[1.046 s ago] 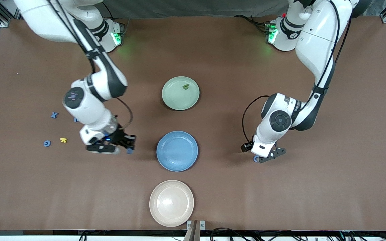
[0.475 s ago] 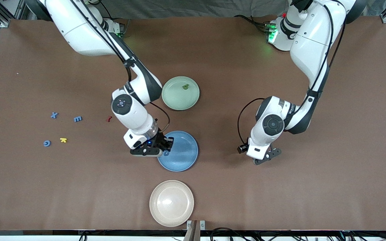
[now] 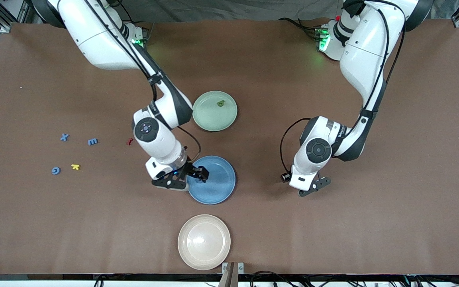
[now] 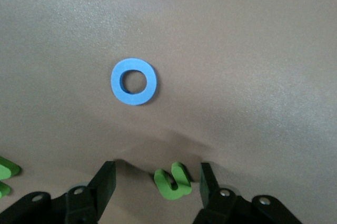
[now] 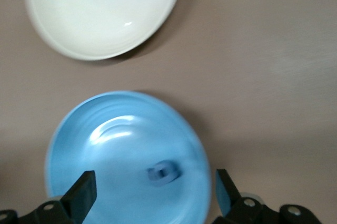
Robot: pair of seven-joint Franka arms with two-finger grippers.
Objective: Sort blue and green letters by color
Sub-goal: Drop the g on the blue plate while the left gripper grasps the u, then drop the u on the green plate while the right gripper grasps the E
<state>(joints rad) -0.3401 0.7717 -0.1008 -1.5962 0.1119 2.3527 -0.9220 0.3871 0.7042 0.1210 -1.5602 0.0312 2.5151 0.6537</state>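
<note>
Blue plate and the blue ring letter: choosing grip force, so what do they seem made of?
Blue plate: probably glazed ceramic or hard plastic; it shows glossy highlights. Blue ring letter: probably foam; matte, flat, thick cut edge.

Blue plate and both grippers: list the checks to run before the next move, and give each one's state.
1. Small blue foam letter lies in the round blue plate: ok.
2. Right gripper open over that plate, holding nothing: ok.
3. Left gripper open, low over the table, fingers either side of the green foam letter: ok.
4. Green foam letter gripped: not ok.
5. Blue foam ring clear of the left gripper: ok.
6. Pale green plate holds only a small green piece: ok.
</note>
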